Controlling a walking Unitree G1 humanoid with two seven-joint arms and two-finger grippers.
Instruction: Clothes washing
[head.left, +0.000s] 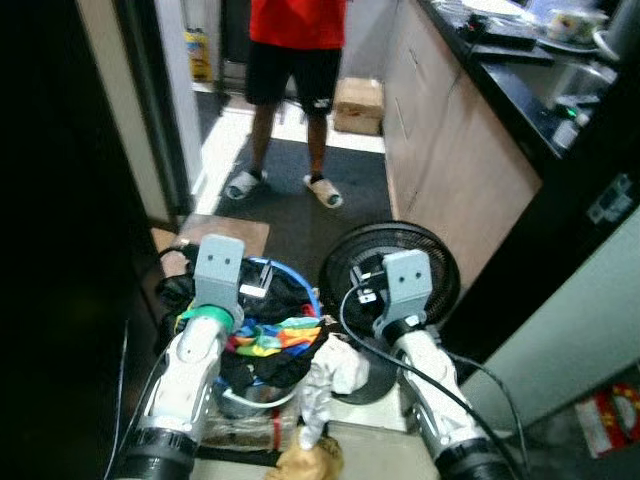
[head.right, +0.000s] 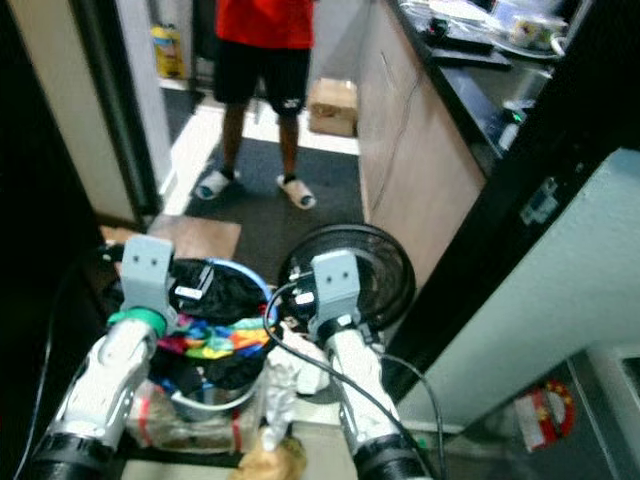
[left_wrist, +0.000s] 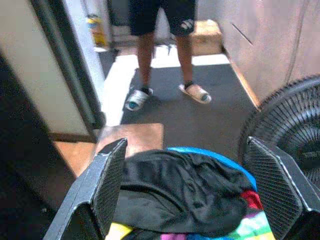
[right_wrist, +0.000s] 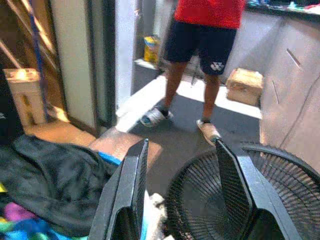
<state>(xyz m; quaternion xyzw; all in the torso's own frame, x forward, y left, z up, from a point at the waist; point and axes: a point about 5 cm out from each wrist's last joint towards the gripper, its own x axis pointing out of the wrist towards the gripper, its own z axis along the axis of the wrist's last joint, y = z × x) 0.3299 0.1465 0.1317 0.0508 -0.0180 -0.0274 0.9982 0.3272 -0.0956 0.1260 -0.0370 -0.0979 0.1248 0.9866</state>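
Note:
A blue-rimmed laundry basket (head.left: 312, 292) stands on the floor just in front of me, piled with clothes. A black garment (left_wrist: 175, 195) lies on top and a rainbow-coloured one (head.left: 275, 335) beneath it. A white cloth (head.left: 330, 375) hangs over the basket's right side. My left gripper (left_wrist: 187, 195) hovers open over the black garment, nothing between its fingers (left_wrist: 102, 187). My right gripper (right_wrist: 182, 195) is open too, held to the right of the basket above a floor fan (right_wrist: 230, 195).
The black round fan (head.left: 440, 258) lies right of the basket. A person (head.left: 295, 60) in a red shirt, black shorts and sandals stands ahead on the dark mat. A cardboard box (head.left: 358, 105) sits behind them. Wooden cabinets (head.left: 440, 140) under a dark counter line the right.

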